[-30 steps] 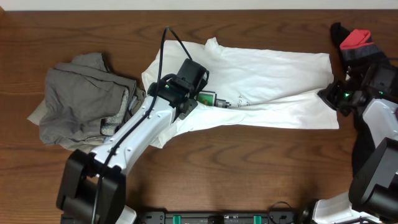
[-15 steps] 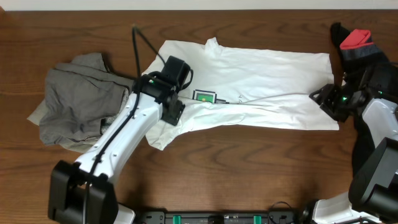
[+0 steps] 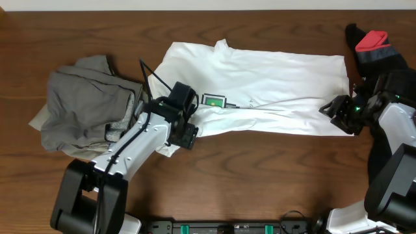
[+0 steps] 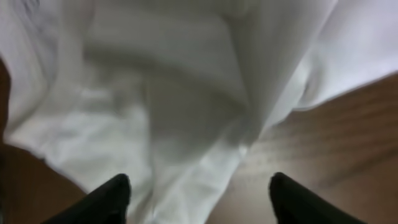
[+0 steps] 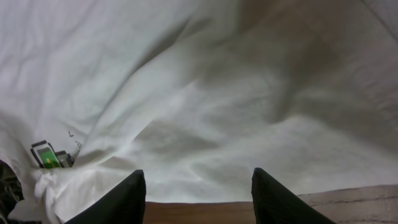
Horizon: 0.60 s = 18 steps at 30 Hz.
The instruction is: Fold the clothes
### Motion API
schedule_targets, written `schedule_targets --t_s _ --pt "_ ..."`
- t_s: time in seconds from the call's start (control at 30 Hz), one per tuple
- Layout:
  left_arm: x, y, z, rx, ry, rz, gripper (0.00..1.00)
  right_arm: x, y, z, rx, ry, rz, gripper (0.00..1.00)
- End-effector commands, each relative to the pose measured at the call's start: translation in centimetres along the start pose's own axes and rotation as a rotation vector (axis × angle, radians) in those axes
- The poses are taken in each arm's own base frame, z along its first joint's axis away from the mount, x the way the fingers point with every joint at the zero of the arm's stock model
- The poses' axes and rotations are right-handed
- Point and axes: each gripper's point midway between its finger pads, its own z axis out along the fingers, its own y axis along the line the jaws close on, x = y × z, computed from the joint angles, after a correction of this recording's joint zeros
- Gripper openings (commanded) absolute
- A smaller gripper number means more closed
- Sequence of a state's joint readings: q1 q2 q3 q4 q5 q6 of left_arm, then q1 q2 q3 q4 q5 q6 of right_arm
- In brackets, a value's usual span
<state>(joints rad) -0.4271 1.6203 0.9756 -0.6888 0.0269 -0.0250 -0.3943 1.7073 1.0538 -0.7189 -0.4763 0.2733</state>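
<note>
The white T-shirt (image 3: 279, 84) lies lengthwise across the table, its green print (image 3: 214, 101) showing beside a long fold. My left gripper (image 3: 188, 136) hovers over the shirt's near left end, open, with loose white cloth (image 4: 186, 124) under and between its black fingertips (image 4: 109, 199). At the shirt's near right corner my right gripper (image 3: 328, 109) is open too. Seen from the right wrist, its fingertips (image 5: 124, 199) stand apart over the shirt's hem (image 5: 205, 180) and bare wood, holding nothing.
A crumpled grey-khaki pile (image 3: 84, 107) sits at the left, touching the shirt's left end. A black-and-red garment (image 3: 372, 42) lies at the far right corner, behind the right arm. Brown wooden table (image 3: 260, 175) runs along the near side.
Both grippers opened and let go of the shirt. The left arm drew back toward the near left, leaving the shirt's left part laid out. The right gripper shifted slightly toward the near side.
</note>
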Motion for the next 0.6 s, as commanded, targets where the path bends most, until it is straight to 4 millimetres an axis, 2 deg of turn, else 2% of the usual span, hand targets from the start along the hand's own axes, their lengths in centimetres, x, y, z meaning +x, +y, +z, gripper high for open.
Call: schedule_targets --t_s 0.0,0.17,0.23,0.4,0.57 --pt "-1.1 -0.1 0.2 0.01 -0.043 -0.001 0.68 -0.1 0.5 0.0 -0.011 0.004 -0.029 0.53" --pt "-3.6 0.0 0.1 0.001 -0.144 0.002 0.65 -0.1 0.5 0.0 -0.011 0.004 -0.029 0.53" --pt "-4.5 0.3 0.0 -0.017 -0.18 -0.001 0.6 -0.1 0.5 0.0 -0.011 0.004 -0.029 0.53" --pt "-4.3 0.4 0.9 -0.026 -0.16 0.0 0.4 -0.1 0.5 0.0 -0.011 0.004 -0.029 0.53" --pt "-4.3 1.0 2.0 -0.065 -0.142 -0.001 0.3 -0.1 0.5 0.0 -0.011 0.004 -0.029 0.52"
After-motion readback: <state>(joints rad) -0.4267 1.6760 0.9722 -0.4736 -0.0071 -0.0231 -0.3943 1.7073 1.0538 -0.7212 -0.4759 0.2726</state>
